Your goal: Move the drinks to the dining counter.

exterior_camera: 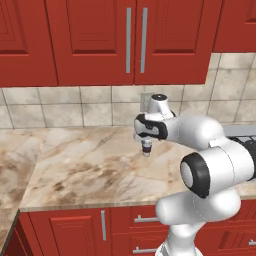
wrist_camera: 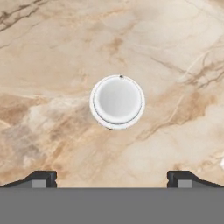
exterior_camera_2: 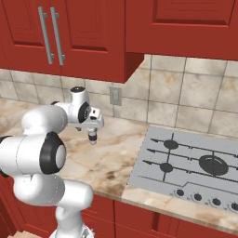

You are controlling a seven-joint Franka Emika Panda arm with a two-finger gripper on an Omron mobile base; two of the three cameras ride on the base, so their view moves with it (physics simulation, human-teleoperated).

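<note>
marble worktop [exterior_camera: 90, 170] under red cabinets [exterior_camera: 100, 40]: small white container [wrist_camera: 117, 102] stands upright near the tiled wall, directly below the gripper [wrist_camera: 112, 178], jaws spread wide, empty. risk: off-centre descent tips it; narrow, light body.

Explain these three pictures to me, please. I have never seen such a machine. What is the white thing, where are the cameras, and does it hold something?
The white thing is a robot arm in a computer-drawn kitchen. Two pictures come from cameras behind it, one to its left, one to its right. The third looks straight down from its hand. On the marble worktop stands one small white container with a dark band, directly under the hand. From above it looks like a white disc. A grey stovetop lies further to the right. The hand is open and holds nothing; it hangs above the container.
</note>
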